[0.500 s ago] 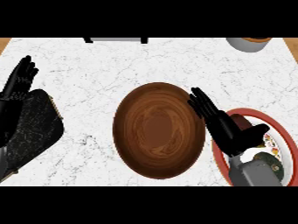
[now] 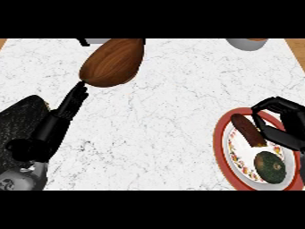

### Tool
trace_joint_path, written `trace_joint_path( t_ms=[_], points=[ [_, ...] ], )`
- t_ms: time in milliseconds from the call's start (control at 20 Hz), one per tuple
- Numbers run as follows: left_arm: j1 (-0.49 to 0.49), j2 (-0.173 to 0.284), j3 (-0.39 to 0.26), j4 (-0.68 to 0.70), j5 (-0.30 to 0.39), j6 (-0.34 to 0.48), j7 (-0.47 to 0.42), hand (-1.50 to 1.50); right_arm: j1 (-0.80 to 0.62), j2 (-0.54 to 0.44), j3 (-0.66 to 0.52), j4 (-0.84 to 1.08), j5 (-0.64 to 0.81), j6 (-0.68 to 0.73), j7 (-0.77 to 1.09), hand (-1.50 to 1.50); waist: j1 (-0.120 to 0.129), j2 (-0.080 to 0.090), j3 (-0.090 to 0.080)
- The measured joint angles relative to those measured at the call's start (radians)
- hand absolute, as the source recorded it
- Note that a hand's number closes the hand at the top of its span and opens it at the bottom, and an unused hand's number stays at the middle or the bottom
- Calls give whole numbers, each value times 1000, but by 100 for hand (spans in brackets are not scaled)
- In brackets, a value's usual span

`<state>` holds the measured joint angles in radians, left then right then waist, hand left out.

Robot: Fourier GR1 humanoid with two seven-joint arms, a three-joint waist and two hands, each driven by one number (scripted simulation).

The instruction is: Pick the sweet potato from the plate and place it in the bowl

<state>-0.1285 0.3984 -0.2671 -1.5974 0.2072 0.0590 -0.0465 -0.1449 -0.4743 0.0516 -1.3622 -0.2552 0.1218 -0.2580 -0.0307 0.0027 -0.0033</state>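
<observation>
lying on the red-rimmed plate (image 2: 222, 134) at the right, the sweet potato (image 2: 248, 129) sits beside a dark green round fruit (image 2: 270, 166). the right hand (image 2: 288, 127) curls its fingers and thumb over the plate's far edge, just beside the sweet potato, gripping nothing. the left hand (image 2: 63, 114) stretches straight and open, fingertips touching the near rim of the brown bowl (image 2: 113, 61), which is tilted at the far side of the white marble counter (image 2: 161, 112). a grey cup (image 2: 247, 43) stands at the far right edge.
</observation>
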Motion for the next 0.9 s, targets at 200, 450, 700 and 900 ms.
trace_joint_path(
  t_ms=[200,450,700,900],
  points=[
    [-19,-66,-51,19,-8,-12,36,0,-21,-15,-44,134,34,40,-136,-150,21,1,3],
    [-19,-79,-61,3,-2,-29,64,0,-71,-118,-12,178,197,26,-182,-150,36,-1,4],
    [-23,-94,-68,8,-13,-24,73,0,-129,-248,73,153,364,51,-71,-150,40,-3,1],
    [-30,-100,-72,6,-16,-25,82,0,-175,-367,169,125,446,210,50,-150,47,-3,0]
  ],
)
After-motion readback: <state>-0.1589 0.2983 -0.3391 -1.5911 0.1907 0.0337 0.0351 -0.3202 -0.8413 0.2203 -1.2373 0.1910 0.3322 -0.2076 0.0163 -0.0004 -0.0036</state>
